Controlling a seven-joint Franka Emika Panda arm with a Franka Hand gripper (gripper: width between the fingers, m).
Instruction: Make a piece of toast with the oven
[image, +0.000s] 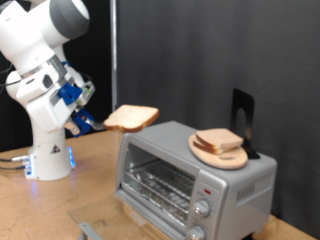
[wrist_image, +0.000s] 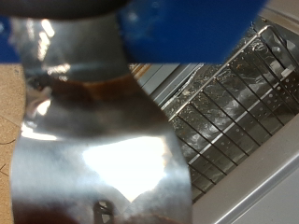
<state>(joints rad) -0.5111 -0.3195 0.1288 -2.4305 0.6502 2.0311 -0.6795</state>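
Gripper (image: 100, 122): clamped on metal spatula's handle, piece of toast (image: 132, 118) on the blade | Location: airborne beside oven (image: 190, 172), exterior view's left | Handling: probably light, crumbly; carry toast gently.

Open air at nine o'clock of the oven (image: 190, 175), above the bare wooden table (image: 60, 205); only the arm's white base (image: 50, 150) standing there, well apart from the oven. Above the oven's nine o'clock top corner, partly taken up by the piece of toast (image: 132, 118) carried level on a metal spatula (wrist_image: 103, 140) below the gripper (image: 82, 118). Oven top at three o'clock blocked by a round wooden board (image: 220, 152) bearing more bread (image: 218, 141), a black stand (image: 242, 120) just behind. Front clear toward six o'clock; wire rack (wrist_image: 234, 93) showing behind the spatula blade.
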